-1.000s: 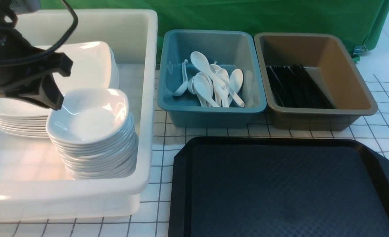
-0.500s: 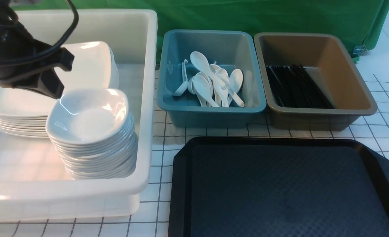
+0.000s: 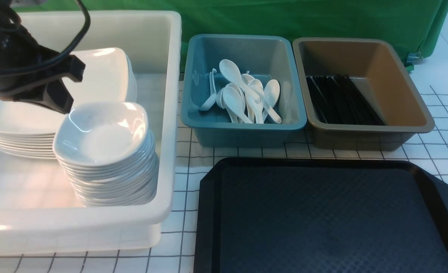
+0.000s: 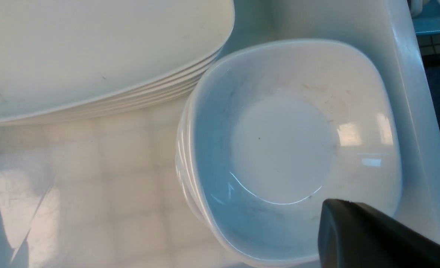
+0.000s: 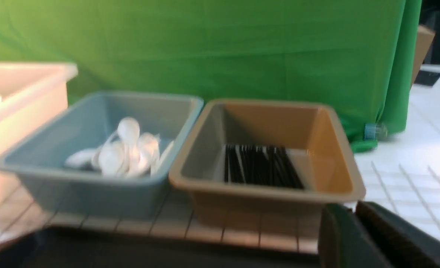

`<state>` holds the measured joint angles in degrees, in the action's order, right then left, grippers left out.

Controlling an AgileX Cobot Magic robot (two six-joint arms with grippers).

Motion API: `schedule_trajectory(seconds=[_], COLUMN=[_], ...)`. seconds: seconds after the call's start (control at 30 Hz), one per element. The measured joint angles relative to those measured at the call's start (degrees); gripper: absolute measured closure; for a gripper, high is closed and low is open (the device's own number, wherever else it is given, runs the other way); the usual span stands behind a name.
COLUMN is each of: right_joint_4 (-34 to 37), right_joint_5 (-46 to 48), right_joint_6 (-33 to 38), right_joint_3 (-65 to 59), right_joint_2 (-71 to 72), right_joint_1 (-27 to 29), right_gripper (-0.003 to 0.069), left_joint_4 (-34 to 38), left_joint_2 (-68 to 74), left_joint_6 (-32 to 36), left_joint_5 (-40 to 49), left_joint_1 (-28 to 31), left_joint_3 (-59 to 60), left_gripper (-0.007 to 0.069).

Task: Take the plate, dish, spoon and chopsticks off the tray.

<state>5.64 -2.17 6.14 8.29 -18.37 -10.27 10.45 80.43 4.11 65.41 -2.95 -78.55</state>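
The black tray [image 3: 322,220] lies bare at the front right, its far rim also showing in the right wrist view [image 5: 130,249]. A stack of white square plates [image 3: 102,76] and a stack of small dishes [image 3: 102,132] sit in the white tub [image 3: 170,113]. My left gripper [image 3: 58,102] hovers shut and empty just above the top dish [image 4: 283,149], beside the plates [image 4: 93,48]. White spoons [image 3: 242,94] fill the teal bin, and black chopsticks [image 3: 341,100] lie in the brown bin. My right gripper [image 5: 354,212] is well above the tray, jaws a slit apart, holding nothing.
The teal bin [image 3: 242,129] and the brown bin [image 3: 364,131] stand side by side behind the tray. The white tub takes up the left side. A green cloth [image 3: 284,19] hangs at the back. The table wears a white gridded cover [image 3: 444,113].
My left gripper has risen a little off the dish stack and then held still. Nothing else in the front view has moved.
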Motion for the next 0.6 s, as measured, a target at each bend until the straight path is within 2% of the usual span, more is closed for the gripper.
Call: schedule_trajectory(seconds=[0.23, 0.5, 0.6], right_joint_4=[-4.9, -5.6, -5.6], right_joint_5=[7.6, 9.8, 13.7], right_joint_6=[0.0, 0.0, 0.0], right_joint_3=[-7.9, -8.7, -8.7], right_joint_2=[11.8, 18.0, 18.3], right_joint_1=[0.0, 0.1, 1.7], right_gripper=[0.0556, 0.054, 0.0532], left_joint_4=[0.0, -0.7, -1.2], left_joint_2=[0.0, 0.0, -0.1], left_joint_6=[0.0, 0.0, 0.0], left_joint_5=[-0.2, -0.2, -0.1], left_joint_1=[0.0, 0.0, 0.0], left_joint_3=[0.0, 0.0, 0.0], left_gripper=[0.0625, 0.0625, 0.0625])
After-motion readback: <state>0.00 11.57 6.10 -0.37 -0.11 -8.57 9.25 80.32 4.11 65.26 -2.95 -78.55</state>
